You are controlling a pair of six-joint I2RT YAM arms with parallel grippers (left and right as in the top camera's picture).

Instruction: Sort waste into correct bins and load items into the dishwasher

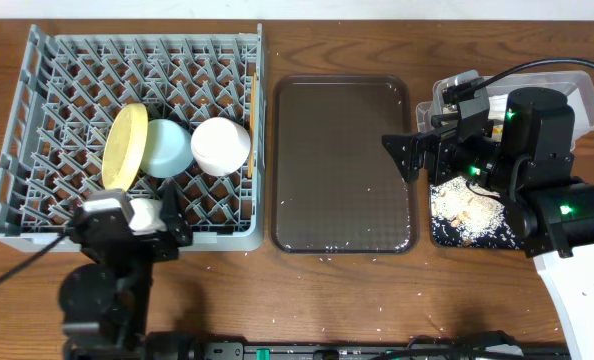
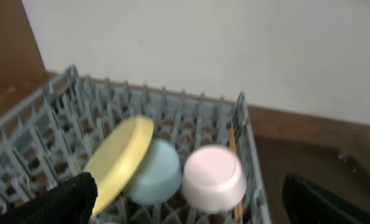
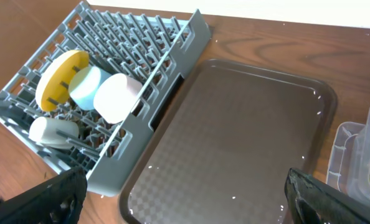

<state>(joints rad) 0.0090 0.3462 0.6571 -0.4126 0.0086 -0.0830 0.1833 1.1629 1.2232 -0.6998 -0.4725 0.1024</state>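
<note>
Props yellow plate [image 1: 124,146], light blue bowl [image 1: 167,148] and white bowl [image 1: 220,146] on edge between pegs of dish rack [image 1: 37,120], probably so that they stay apart. Holds nothing in left hand [image 1: 129,212], spread wide at near rim. Likewise right hand [image 1: 407,150], released beside black tray [image 1: 439,236] of scraps.

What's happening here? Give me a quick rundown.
Two robot arms are clearing up after a meal. The yellow plate, light blue bowl and white bowl already stand in the grey dish rack. The left claw hangs open at the rack's near edge, holding nothing. The right claw, also open and empty, is by the black tray holding rice scraps, beside the brown serving tray.
</note>
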